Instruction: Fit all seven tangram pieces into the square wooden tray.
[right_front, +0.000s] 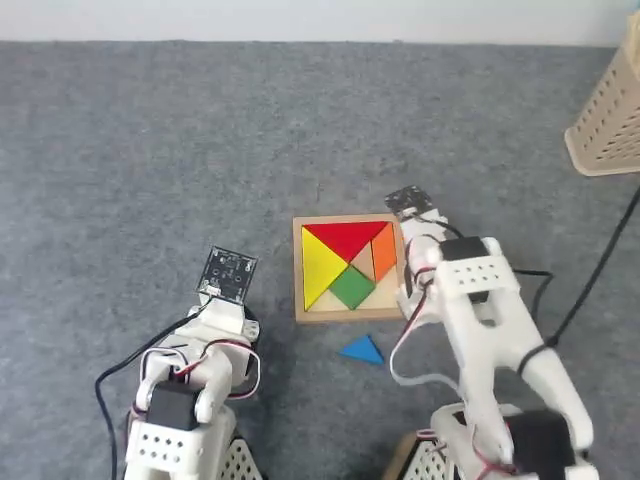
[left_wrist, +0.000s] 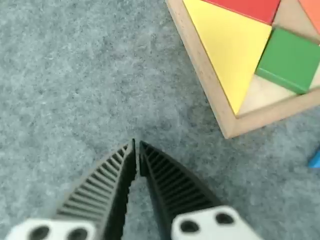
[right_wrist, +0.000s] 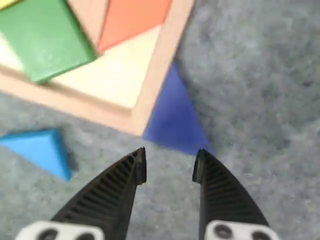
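Note:
The square wooden tray (right_front: 298, 272) lies mid-table and holds a red triangle (right_front: 345, 239), a yellow triangle (right_front: 320, 268), an orange piece (right_front: 384, 255) and a green square (right_front: 352, 287). A light blue triangle (right_front: 362, 350) lies on the carpet in front of the tray. A dark blue triangle (right_wrist: 175, 117) rests on the carpet against the tray's corner (right_wrist: 160, 65). My right gripper (right_wrist: 170, 160) is open just short of that triangle's edge, holding nothing. My left gripper (left_wrist: 136, 145) is shut and empty over bare carpet, off the tray's other front corner (left_wrist: 230, 125).
Grey carpet covers the whole table. A beige slotted basket (right_front: 610, 110) stands at the far right edge. The right arm (right_front: 480, 310) hangs over the ground beside the tray's right side. Cables (right_front: 590, 280) trail near it.

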